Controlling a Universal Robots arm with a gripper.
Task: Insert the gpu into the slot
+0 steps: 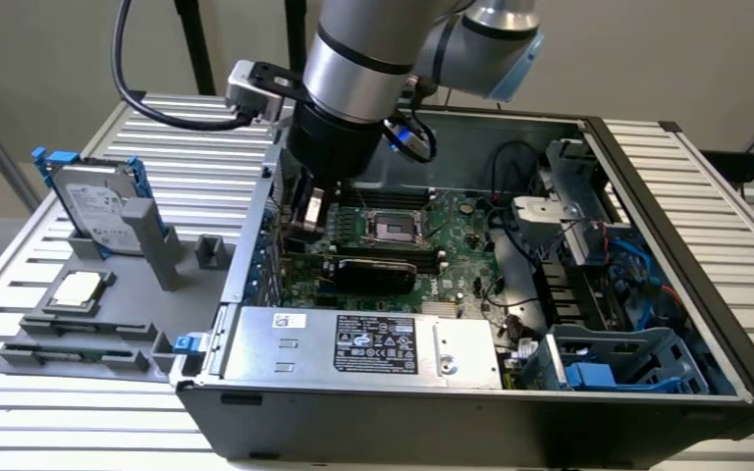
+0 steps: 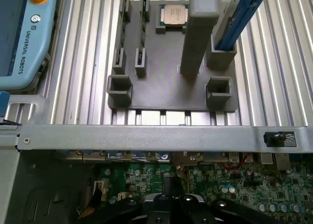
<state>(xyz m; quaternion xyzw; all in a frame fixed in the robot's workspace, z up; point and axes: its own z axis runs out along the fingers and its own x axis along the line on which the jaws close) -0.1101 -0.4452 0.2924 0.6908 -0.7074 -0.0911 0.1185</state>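
Clenched, by the look of it, on nothing, the jaws of the gripper (image 2: 169,200) shut and hanging low over the green board (image 2: 244,185). Judged to sit near the black card, though hard to confirm. Could knock the card or the board if pressed down here. Could also scrape the grey case rim (image 2: 146,136), just beyond the jaws, if swung that way. Tight on that side; roomier toward the processor socket (image 1: 391,228), with the silver power box (image 1: 364,343) walling off another side and loose cables (image 1: 498,235) farther off.
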